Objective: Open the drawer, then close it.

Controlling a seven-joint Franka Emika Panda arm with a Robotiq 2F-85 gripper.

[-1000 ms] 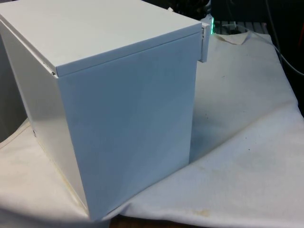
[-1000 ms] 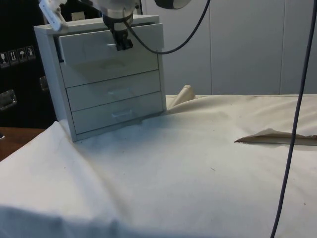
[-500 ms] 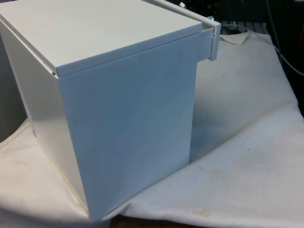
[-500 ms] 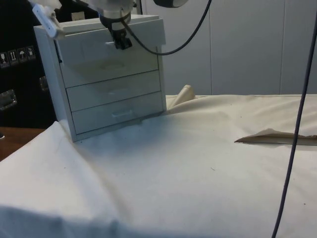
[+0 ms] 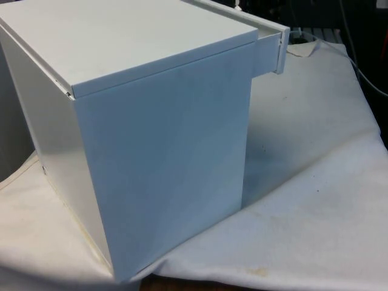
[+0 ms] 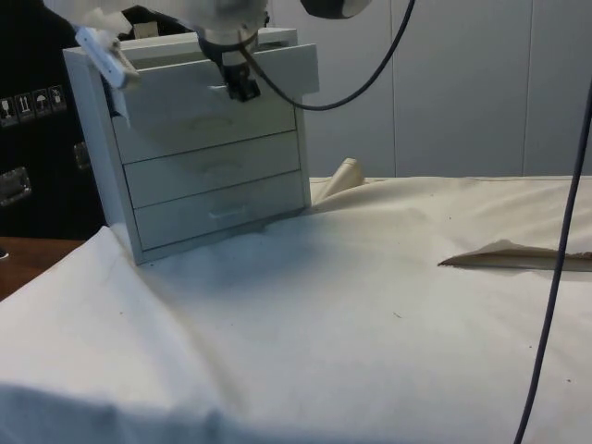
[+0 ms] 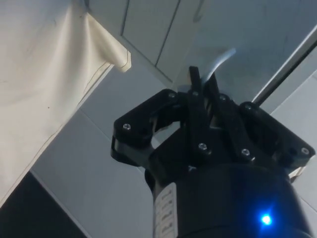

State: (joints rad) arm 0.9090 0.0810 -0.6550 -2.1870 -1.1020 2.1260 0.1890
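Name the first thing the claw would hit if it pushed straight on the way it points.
The top drawer's front, most likely: the claw is shut on its handle, with that panel right behind its tips. Depth is hard to judge.

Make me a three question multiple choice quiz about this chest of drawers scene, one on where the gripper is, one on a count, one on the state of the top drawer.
1. Where is the gripper?
A. at the top drawer's front
B. at the bottom drawer
C. down on the cloth

2. How many drawers does the chest have?
A. two
B. three
C. five

3. What state is the top drawer in?
A. flush shut
B. lifted out onto the table
C. pulled partly out

Answers:
1 A: in the side view the gripper sits at the front of the top drawer, closed on its handle in the wrist view.
2 B: the chest shows three drawer fronts stacked.
3 C: in the front view the top drawer juts past the chest's side.
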